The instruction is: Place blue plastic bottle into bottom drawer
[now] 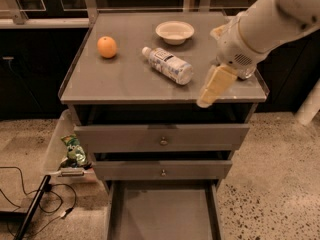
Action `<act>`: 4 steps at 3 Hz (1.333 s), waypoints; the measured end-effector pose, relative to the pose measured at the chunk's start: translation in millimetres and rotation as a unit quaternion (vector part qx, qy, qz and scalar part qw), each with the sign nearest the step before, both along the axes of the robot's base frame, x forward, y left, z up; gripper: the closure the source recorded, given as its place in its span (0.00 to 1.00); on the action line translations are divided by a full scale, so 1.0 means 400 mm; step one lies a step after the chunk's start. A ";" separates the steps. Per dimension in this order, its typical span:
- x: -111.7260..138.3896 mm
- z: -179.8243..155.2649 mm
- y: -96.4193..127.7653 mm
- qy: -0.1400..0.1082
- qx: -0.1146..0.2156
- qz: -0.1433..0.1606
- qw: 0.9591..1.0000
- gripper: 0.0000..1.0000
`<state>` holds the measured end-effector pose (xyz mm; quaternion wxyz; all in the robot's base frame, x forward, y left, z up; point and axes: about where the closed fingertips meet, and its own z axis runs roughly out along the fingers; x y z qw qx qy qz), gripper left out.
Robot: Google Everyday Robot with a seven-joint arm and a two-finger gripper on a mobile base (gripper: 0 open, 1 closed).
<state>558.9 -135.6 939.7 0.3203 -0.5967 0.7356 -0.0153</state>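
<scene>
The claw (206,98) shows plainly at the front right edge of the worktop (125,79), pointing down and to the left from its white arm (260,26), and it is spread; it holds nothing and touches nothing that I can see. Just left of it, apart from it, the bottle (167,65) lies on its side near the middle of the worktop, white cap toward the back left. Behind the bottle sits a pale bowl (174,32), and further left an orange (107,47). Below the worktop two drawers with small knobs are shut, the upper (162,136) above the lower (162,170), and the bottom drawer (162,214) is pulled out. Left of the cabinet a green snack bag (74,151) lies in a clear bin (52,149).
</scene>
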 end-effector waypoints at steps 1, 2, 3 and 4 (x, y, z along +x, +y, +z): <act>0.112 -0.072 0.055 -0.003 0.097 -0.012 0.995 0.00; 0.189 -0.128 0.087 0.023 0.183 -0.027 0.983 0.00; 0.255 -0.171 0.128 0.066 0.254 -0.040 0.964 0.00; 0.302 -0.203 0.160 0.099 0.287 -0.050 0.952 0.00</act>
